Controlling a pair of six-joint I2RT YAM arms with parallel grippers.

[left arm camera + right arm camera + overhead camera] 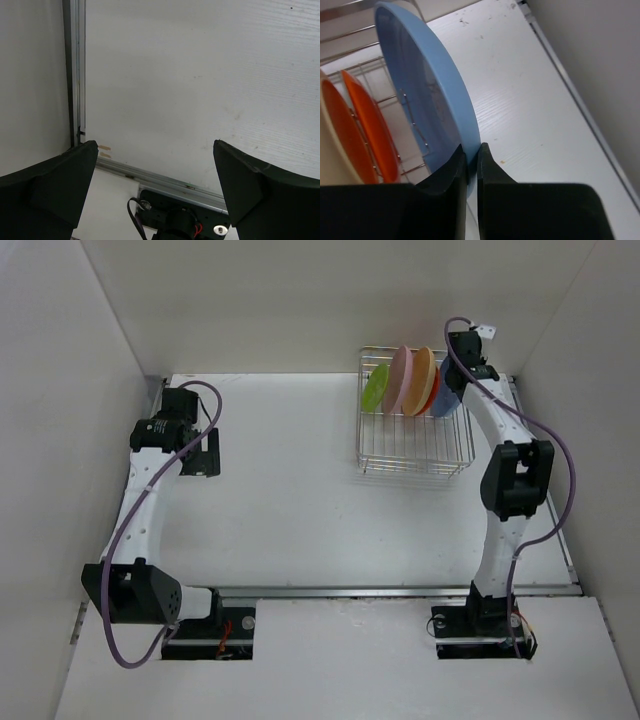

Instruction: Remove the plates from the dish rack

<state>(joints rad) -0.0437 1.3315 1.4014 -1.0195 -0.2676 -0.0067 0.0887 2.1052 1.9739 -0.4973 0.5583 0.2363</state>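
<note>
Plates (403, 380) stand on edge at the far end of the rack (412, 455), the blue plate (427, 100) rightmost. Right gripper (472, 150) pinches the blue plate's rim, jaws narrow. Left gripper (155, 146) hangs wide and empty, well left of the rack. Likely risks: the glossy rim slipping from so shallow a pinch, or the plate catching a wire and dragging the rack.
</note>
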